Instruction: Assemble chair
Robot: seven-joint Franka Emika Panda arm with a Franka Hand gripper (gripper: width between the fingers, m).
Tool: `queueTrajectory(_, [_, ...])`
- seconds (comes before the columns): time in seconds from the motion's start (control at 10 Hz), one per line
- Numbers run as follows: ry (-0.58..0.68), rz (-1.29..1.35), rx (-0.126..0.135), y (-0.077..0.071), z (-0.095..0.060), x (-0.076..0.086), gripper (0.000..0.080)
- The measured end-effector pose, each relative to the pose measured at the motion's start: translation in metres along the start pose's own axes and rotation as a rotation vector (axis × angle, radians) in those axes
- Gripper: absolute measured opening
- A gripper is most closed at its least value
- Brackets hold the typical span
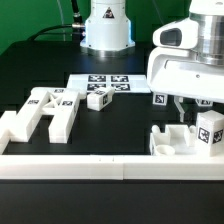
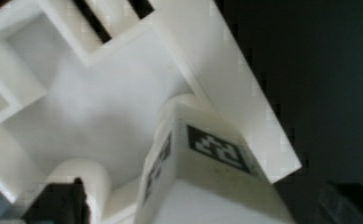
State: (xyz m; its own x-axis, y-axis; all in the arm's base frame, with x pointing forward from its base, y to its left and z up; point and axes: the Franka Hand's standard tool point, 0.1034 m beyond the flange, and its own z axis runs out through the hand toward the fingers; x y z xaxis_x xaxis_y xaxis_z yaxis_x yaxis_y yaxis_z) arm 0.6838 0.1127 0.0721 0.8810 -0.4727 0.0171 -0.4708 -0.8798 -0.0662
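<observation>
Now the hand (image 1: 190, 108) hangs with its jaws spread wide, gripping nothing, above the counter's (image 1: 40, 70) edge along the border wall (image 1: 100, 165), at the exterior view's right. The chair (image 1: 60, 118) lies in loose parts. A tagged block (image 1: 210, 130) and a low notched piece (image 1: 172, 142) sit under the hand. An H-shaped assembly (image 1: 40, 110) rests at the exterior view's left, against the same wall. A small block (image 1: 97, 98) sits mid-counter, just beside the marker board (image 1: 105, 83). In the wrist view the tagged block (image 2: 204, 150) stands between the jaws.

Bright even light, blurred wrist view
</observation>
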Motion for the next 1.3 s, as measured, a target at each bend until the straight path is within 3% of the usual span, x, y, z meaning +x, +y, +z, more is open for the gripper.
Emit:
queueTrajectory(0.9, [0.011, -0.585, -0.012, 0.0032, -0.0002, 0.0036, 0.0649])
queueTrajectory(1.2, [0.012, -0.619, -0.016, 0.0068, -0.0003, 0.0062, 0.0628])
queueTrajectory(1.3, [0.012, -0.607, -0.016, 0.0068, -0.0003, 0.0062, 0.046])
